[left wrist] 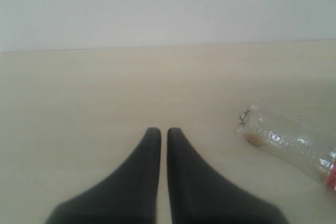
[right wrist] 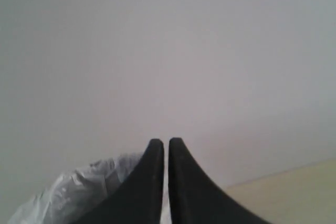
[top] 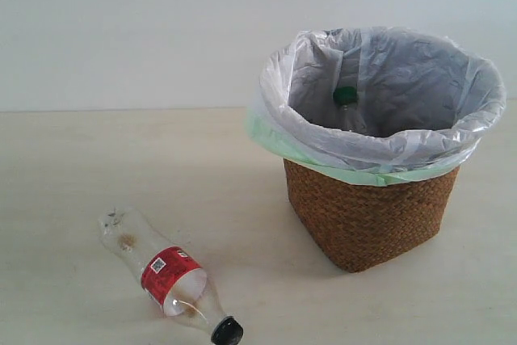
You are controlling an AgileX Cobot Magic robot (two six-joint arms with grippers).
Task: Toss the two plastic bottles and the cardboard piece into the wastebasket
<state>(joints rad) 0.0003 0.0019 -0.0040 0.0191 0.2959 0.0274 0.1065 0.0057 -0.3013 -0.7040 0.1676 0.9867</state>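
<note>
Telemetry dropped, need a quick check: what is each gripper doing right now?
Left gripper: closed, holding nothing.
Right gripper: closed, holding nothing.

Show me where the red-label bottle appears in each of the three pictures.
Exterior view: the red-label bottle lies on its side at lower left.
Left wrist view: its clear base end shows at the right edge.
Right wrist view: not in it.
Shared landmark: the pale table, in all three.
</note>
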